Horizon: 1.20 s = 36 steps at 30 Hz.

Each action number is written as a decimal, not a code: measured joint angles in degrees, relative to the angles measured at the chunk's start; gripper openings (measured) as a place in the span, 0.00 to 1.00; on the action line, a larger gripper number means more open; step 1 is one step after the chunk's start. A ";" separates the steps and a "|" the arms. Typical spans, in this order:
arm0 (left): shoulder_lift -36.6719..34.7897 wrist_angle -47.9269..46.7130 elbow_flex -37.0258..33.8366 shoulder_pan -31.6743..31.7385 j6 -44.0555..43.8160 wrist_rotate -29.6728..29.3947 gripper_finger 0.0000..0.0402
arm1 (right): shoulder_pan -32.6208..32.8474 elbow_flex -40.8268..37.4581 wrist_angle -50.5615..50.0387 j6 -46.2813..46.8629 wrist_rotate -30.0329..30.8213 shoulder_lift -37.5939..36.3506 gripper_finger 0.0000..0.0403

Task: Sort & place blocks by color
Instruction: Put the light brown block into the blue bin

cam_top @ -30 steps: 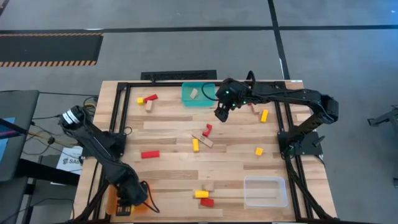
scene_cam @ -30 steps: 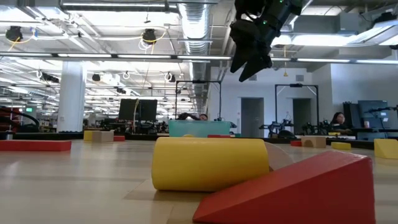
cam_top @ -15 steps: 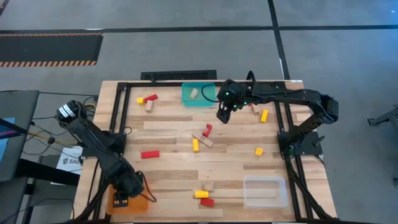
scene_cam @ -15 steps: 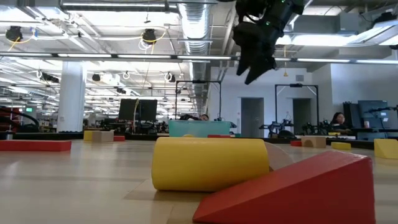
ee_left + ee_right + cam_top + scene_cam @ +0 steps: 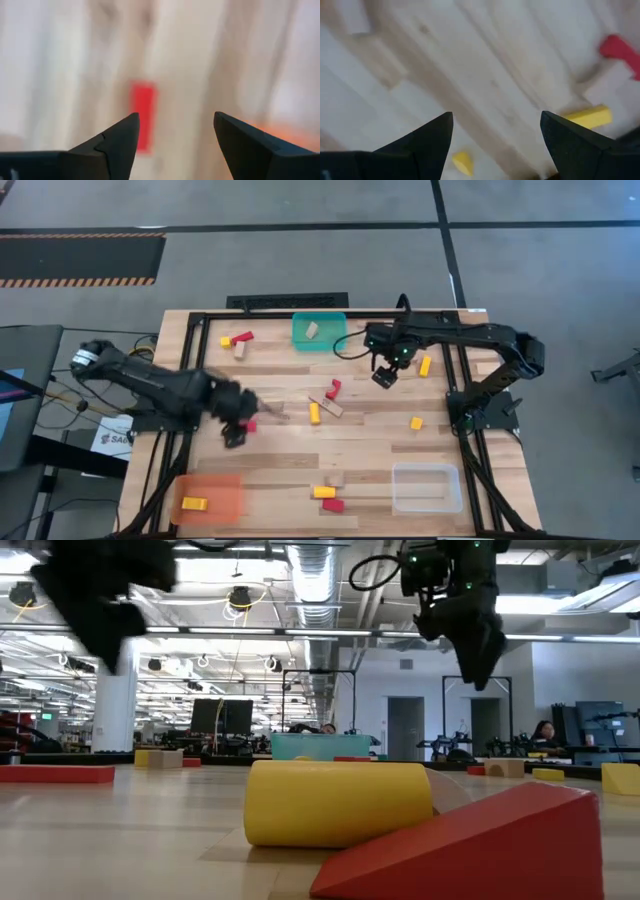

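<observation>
Red, yellow and tan blocks lie scattered on the wooden table. My left gripper (image 5: pixel 235 430) hovers open over a red bar (image 5: pixel 243 427), which the left wrist view shows flat on the table (image 5: pixel 143 117) ahead of the fingers. My right gripper (image 5: pixel 385 373) is open above bare table, between the teal bin (image 5: pixel 319 332) and a yellow block (image 5: pixel 424 366). One yellow block (image 5: pixel 194 503) lies in the orange bin (image 5: pixel 222 492). A tan block (image 5: pixel 312 330) lies in the teal bin. The low view shows a yellow cylinder (image 5: pixel 340 802) and a red wedge (image 5: pixel 480 845) up close.
A clear bin (image 5: pixel 425 486) stands at the near right. A red, yellow and tan cluster (image 5: pixel 325 402) sits mid-table. More blocks lie at the far left (image 5: pixel 238 342), near the middle (image 5: pixel 328 494) and right (image 5: pixel 416 422). A black frame edges the table.
My left arm has swung fast from over the orange bin at the near left corner toward the far edge and the table's middle, ending over the red bar. A yellow block now shows in the orange bin. My right gripper has moved right, away from the teal bin.
</observation>
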 joint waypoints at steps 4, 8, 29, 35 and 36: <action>0.06 8.60 0.00 9.55 6.99 -1.36 0.59 | -3.09 -3.49 3.65 0.58 0.84 -0.35 0.79; 0.07 13.78 0.00 16.10 10.61 -1.48 0.59 | -9.84 -12.68 10.05 1.55 2.08 -1.24 0.78; 0.07 18.06 0.00 22.08 13.04 -2.83 0.59 | -31.44 -21.80 23.29 -0.90 5.73 2.19 0.78; 0.07 17.52 0.00 22.07 13.01 -3.57 0.59 | -32.83 -21.83 25.09 -3.03 1.83 6.85 0.78; 0.07 17.52 0.00 22.07 13.01 -3.80 0.59 | -32.80 -21.86 25.05 -3.35 1.70 7.62 0.78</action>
